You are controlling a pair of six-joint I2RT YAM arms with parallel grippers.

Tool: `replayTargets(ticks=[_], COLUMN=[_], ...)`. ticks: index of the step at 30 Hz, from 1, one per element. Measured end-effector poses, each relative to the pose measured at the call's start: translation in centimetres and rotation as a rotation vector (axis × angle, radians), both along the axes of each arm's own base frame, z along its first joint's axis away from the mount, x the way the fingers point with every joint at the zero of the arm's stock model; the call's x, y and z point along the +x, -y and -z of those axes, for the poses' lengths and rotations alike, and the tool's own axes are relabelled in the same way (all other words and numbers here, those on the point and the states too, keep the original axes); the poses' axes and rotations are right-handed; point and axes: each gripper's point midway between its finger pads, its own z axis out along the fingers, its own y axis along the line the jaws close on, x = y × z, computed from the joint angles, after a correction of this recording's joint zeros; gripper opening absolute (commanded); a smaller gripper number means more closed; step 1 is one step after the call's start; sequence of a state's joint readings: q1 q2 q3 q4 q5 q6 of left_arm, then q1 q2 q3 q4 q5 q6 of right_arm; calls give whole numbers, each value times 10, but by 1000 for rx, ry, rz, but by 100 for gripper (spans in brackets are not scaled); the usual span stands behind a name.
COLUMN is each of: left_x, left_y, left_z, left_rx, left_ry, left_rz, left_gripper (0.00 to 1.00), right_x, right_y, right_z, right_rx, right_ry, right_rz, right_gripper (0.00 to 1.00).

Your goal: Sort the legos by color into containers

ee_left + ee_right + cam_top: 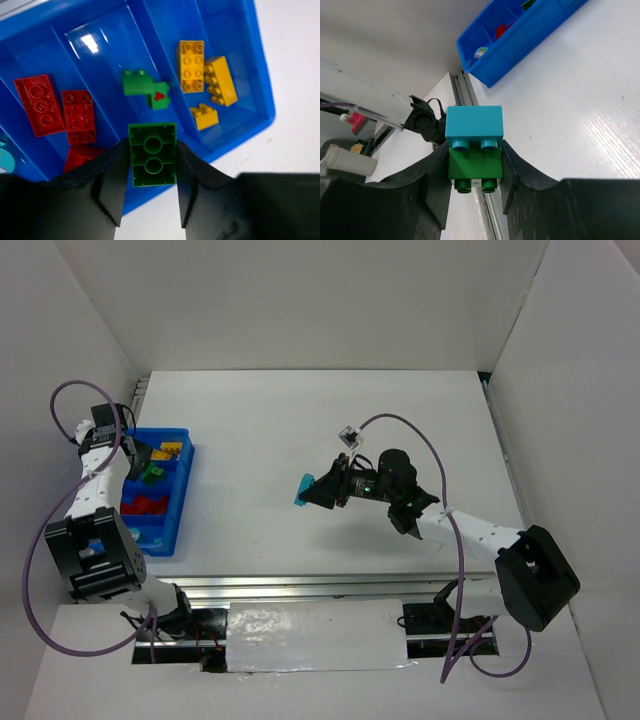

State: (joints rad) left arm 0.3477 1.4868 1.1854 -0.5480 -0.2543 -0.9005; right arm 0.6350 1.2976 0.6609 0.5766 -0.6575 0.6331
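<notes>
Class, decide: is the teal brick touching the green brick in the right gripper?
Touching. The right wrist view shows the teal brick pressed straight onto the green brick, no gap.

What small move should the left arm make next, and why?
Probably open the left fingers and let the green brick drop. It seems to hang between them over the tray compartment that holds a green piece, with red bricks on one side and yellow bricks on the other.
</notes>
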Motion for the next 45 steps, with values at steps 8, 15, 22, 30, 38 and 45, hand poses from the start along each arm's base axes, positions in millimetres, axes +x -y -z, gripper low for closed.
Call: replayTargets(ticks=[8, 15, 22, 30, 38, 45], left_x=[-6, -5, 18, -112, -200, -194], left_y=[-21, -6, 141, 350, 406, 413], left_z=[36, 24, -118, -165, -163, -154], left_rx=[-40, -63, -78, -322, -413, -390], left_ry=[-83, -5, 576, 909, 958, 938], left_rz=[-102, -30, 638, 1613, 1979, 1974], left_gripper=[92, 100, 99, 99, 93, 79], right_x=[-2, -5, -21, -70, -103, -113], right_y=[2, 4, 7, 15, 12, 7], right_z=[7, 17, 3, -34, -40, -43], right_rx=[-32, -67, -47, 35, 50, 47], right_ry=[13, -14, -2, 87, 104, 103], right_rz=[-10, -14, -71, -289, -418, -451], right_gripper=[0, 0, 1, 2, 1, 1])
